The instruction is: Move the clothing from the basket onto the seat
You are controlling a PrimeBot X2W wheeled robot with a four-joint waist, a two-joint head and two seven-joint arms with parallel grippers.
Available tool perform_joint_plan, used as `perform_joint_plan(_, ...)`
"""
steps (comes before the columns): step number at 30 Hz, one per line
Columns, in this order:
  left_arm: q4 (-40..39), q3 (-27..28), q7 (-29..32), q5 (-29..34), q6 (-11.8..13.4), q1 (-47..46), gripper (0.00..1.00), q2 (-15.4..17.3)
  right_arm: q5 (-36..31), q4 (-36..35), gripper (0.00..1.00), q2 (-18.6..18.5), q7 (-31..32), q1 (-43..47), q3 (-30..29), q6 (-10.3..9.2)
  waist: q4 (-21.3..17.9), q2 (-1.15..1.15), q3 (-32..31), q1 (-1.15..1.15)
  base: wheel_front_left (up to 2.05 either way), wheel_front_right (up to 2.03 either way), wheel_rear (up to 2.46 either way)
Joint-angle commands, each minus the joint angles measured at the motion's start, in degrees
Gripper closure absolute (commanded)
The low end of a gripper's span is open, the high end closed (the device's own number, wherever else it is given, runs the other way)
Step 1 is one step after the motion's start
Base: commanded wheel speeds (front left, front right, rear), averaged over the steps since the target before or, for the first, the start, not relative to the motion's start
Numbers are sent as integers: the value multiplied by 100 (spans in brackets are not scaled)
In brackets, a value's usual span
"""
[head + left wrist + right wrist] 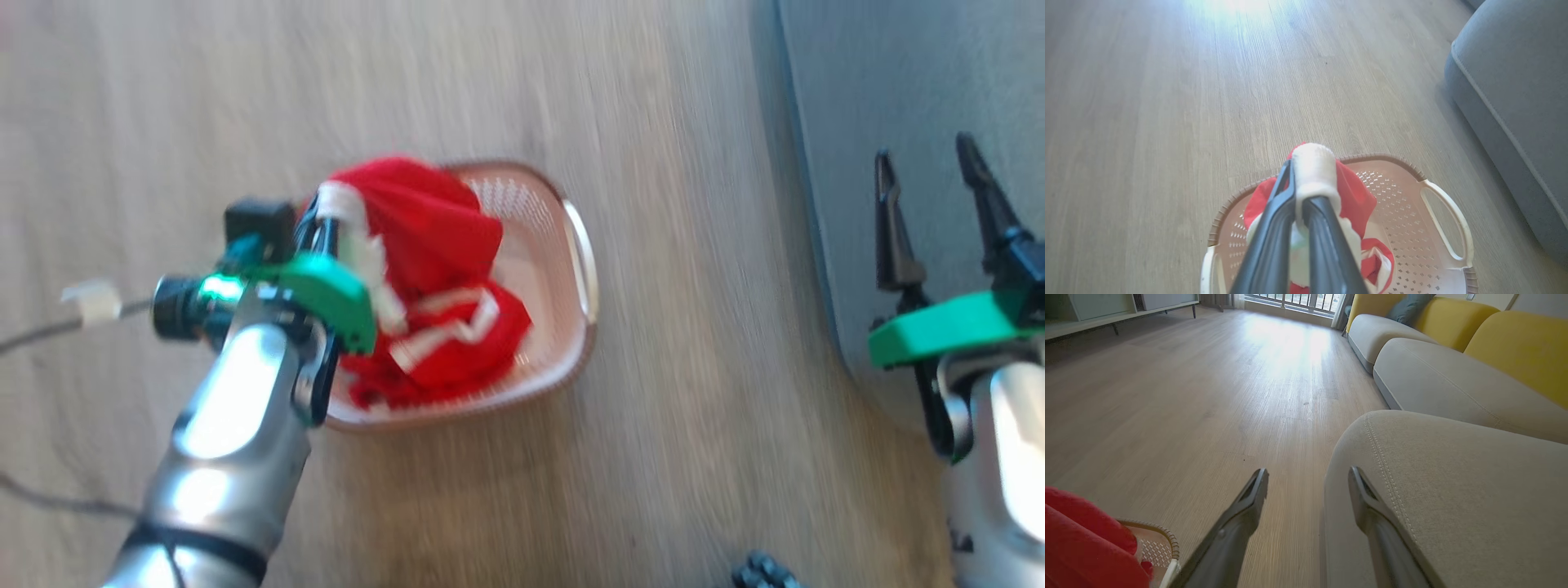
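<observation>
Wood plank floor [694,367] runs under everything, pale, with glare at its far end in the right wrist view. Seat [898,82]: a grey cushion along the right edge of the head view, with a rounded corner and a double line of pale stitching [1372,441]; more grey cushions and yellow backs [1515,347] line up beyond it. Basket [581,269] stands on the floor left of the seat, apart from it with a strip of floor between; cream perforated walls, brown rim, one side handle [1447,220] facing the seat. Clothing [433,237] is red with white trim and most of it is heaped in the basket's left half, leaving the seat-side half of the bottom bare. One piece is drawn up in a peak above the rim at the far left corner. Left gripper [1298,192] sits over that corner, fingers nearly together, pinching a white cuff [1312,167] of the raised piece; the cuff folds over the right finger. Right gripper [925,155] is spread wide and holds nothing; in the head view it hangs over the seat's near edge, and in its own wrist view the left finger is over floor, the right over the seat corner. A thin cable with a white tag runs from the left wrist camera at far left. A small dark thing [763,572] at the bottom edge is too blurred to name.
</observation>
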Motion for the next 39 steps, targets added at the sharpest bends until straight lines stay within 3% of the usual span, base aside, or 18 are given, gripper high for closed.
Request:
perform_joint_plan(1,-274,217,-77,-27,42,146,100,186,-52,-122,0,-97,-37,169,86,-2,483,0,-937,1,0,0,0)
perform_joint_plan(12,-1742,688,-78,-131,104,1491,100,457,-132,77,0,-88,-37,780,93,-2,752,0,-2077,1,0,0,0)
perform_joint_plan(28,-2966,734,414,-207,382,2253,100,826,23,244,0,-250,-37,1014,715,-2,775,0,-2610,1,0,0,0)
perform_joint_plan(34,-3484,532,588,-151,305,2196,100,833,250,319,0,-458,-37,748,1661,-2,804,0,-2621,1,0,0,0)
perform_joint_plan(37,-3800,323,770,-126,175,2105,100,799,440,374,0,-601,-37,434,2447,-2,843,0,-2637,1,0,0,0)
perform_joint_plan(39,-4058,83,995,-80,39,1978,100,767,799,504,0,-707,-37,55,3319,-2,913,0,-2668,1,0,0,0)
